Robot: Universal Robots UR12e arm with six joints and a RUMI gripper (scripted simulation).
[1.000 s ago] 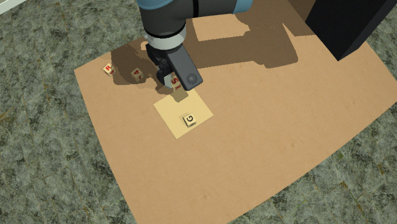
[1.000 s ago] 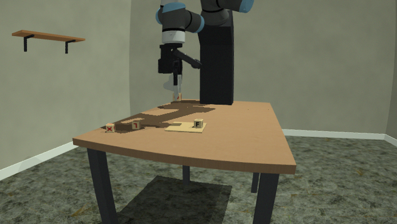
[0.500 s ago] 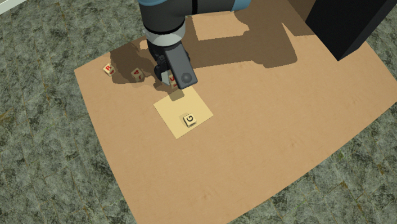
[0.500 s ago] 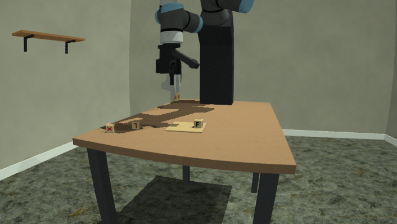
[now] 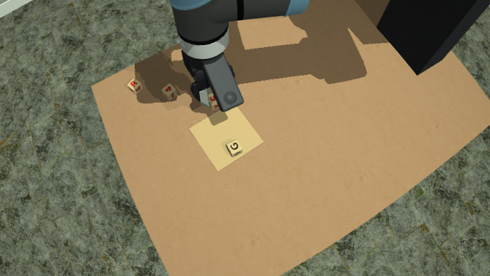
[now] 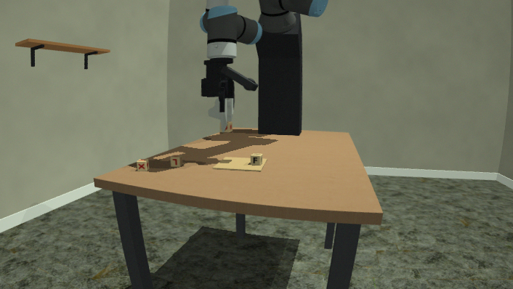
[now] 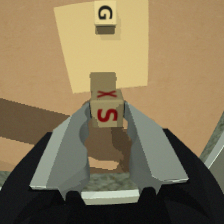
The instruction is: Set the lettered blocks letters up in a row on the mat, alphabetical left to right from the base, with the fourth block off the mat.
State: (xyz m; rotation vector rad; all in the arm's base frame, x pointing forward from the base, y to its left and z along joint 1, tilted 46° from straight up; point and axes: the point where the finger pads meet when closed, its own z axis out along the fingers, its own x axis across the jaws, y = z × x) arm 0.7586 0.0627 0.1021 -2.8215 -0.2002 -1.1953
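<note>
My gripper (image 5: 208, 98) is shut on a small wooden block with red marks (image 7: 106, 106). It holds the block in the air beside the far left corner of the pale mat (image 5: 226, 137). The wrist view shows a red S on the block's near face and a red X on another face. The held block also shows in the exterior view (image 6: 227, 127). A block with a black G on top (image 5: 234, 148) sits on the mat; its side shows an F (image 6: 256, 159). A block with a red R on top (image 5: 134, 85) and another red-marked block (image 5: 169, 91) lie on the table, off the mat to the left.
The robot's black pedestal (image 6: 280, 80) stands at the table's back edge. The two loose blocks lie near the table's left edge (image 6: 142, 165). The arm casts a dark shadow over that corner.
</note>
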